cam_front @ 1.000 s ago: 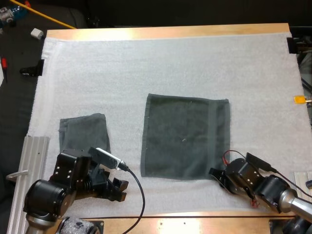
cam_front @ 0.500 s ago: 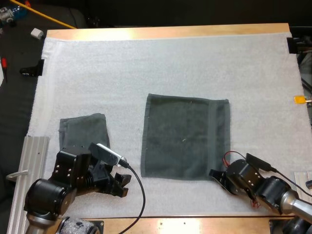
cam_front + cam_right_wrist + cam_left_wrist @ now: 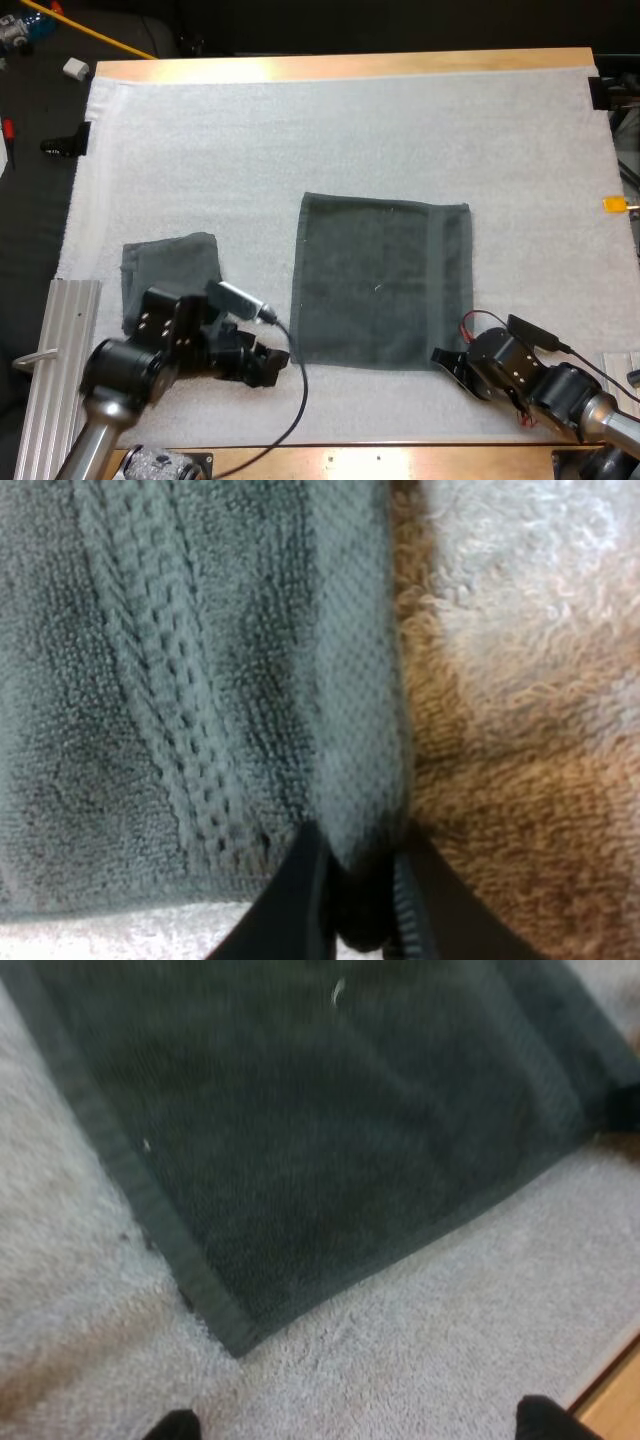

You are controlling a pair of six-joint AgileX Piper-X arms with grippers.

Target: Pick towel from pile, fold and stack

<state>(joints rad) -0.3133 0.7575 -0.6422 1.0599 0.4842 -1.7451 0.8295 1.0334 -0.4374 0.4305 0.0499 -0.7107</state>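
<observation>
Towel [image 3: 380,285] flat | right gripper [image 3: 441,357] jaws clamp corner | left gripper [image 3: 276,364] jaws apart

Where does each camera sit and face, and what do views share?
High view: behind arms, looking down over mat; left gripper, right gripper show.
Left wrist view: on left arm, facing flat towel's corner; left gripper open.
Right wrist view: on right arm, at flat towel's corner; right gripper pinches it.
All share the flat towel.

Two towels: a spread towel [image 3: 380,285] and a smaller towel [image 3: 170,268].
</observation>
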